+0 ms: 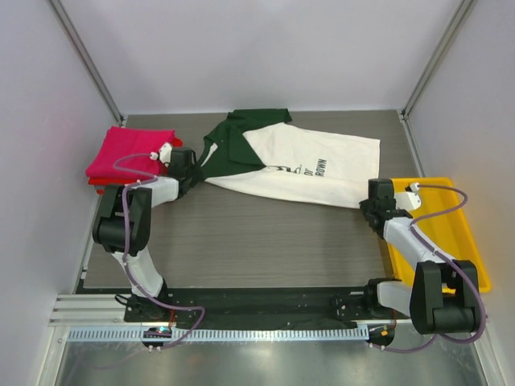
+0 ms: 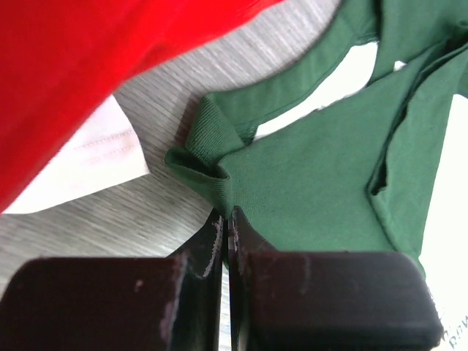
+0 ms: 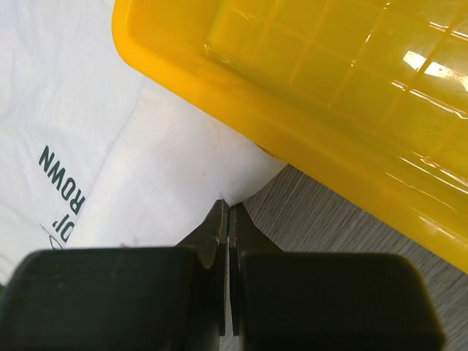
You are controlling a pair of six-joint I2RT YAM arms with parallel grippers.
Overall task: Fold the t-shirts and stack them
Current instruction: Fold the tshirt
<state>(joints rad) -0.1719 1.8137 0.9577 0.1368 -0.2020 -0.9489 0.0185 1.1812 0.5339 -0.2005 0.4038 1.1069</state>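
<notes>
- Cloth is the task's only material: soft, light and limp, so it is judged to sag and drag wherever it is not held.
- At the far left, the folded stack (image 1: 129, 153) of magenta-pink and red squares lies on the table (image 1: 265, 241), well back from the arm bases.
- Just right of the stack, the left gripper (image 2: 225, 216) is seen with its fingers pressed together on a fold of the dark green collar (image 2: 307, 190). The ribbed edge is bunched right at the tips.
- Such a ribbed edge is judged the better hold, since the doubled knit is thicker and less likely to slide out than a single layer.
- Across the middle, the cream-white t-shirt (image 1: 314, 165) is spread nearly flat, collar and green parts to the left, hem to the right, with dark lettering near the centre. Its green part is rumpled and partly folded over itself.
- At the lower right corner of the hem, the right gripper (image 3: 225, 208) is shut, and the white corner is pinched between its tips.
- With one hold at each end, the shirt is judged to be controllable only under light tension. Slack would let the middle droop, and a hard pull could drag the thin cloth out of a pinch.
- At the far right, the yellow tray (image 1: 459, 233) stands just beside the held corner, and its wall may be snagged by the hem.
</notes>
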